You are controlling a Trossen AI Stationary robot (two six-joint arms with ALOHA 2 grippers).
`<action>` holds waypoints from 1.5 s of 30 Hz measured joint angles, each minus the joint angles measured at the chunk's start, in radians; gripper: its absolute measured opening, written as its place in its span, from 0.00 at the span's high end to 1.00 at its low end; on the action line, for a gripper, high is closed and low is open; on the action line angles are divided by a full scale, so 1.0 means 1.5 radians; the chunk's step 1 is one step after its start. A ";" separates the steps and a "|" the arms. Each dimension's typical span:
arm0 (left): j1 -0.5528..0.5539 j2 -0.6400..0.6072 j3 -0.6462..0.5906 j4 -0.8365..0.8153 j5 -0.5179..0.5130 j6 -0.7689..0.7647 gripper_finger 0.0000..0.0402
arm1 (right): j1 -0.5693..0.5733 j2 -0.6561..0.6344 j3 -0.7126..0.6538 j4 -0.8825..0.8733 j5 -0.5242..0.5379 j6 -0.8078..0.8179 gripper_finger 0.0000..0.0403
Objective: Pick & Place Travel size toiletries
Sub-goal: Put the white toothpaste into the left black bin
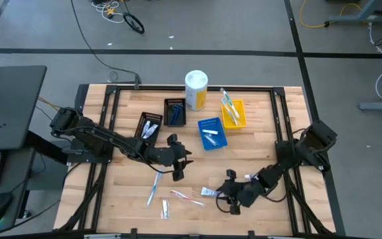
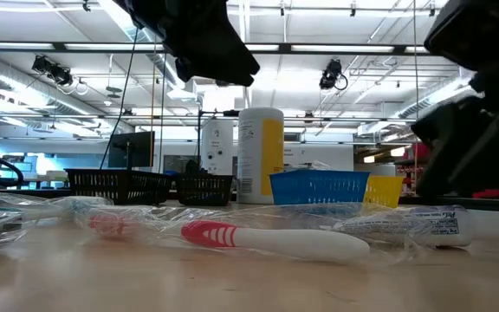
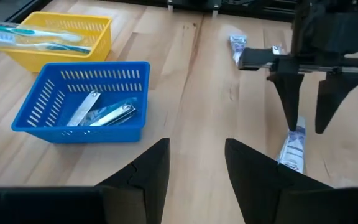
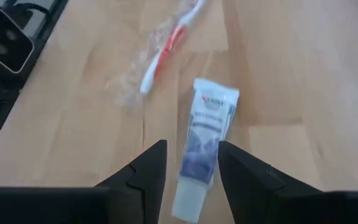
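Two grippers stood spread over the table. Right gripper [image 4: 188, 165] hung straddling a white tube [image 4: 205, 137] without pinching it, just beside the pink toothbrush [image 4: 163, 53]. Left gripper [image 3: 196, 163] hovered open and empty near the blue tray [image 3: 42, 102], well apart from that tube.

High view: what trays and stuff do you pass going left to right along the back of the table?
Black tray with white items → black tray with dark blue items → white-and-yellow canister → blue tray → yellow tray with toothbrushes.
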 joint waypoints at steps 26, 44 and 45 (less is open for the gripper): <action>0.000 0.000 0.000 0.004 0.066 -0.004 0.59 | -0.092 0.031 0.000 0.016 -0.025 -0.024 0.79; 0.044 0.000 0.000 -0.003 0.181 0.000 0.48 | -0.182 0.031 0.000 0.220 0.158 -0.547 0.80; 0.050 0.000 0.000 -0.006 0.192 -0.001 0.47 | -0.185 0.031 0.000 0.238 0.170 -0.569 0.80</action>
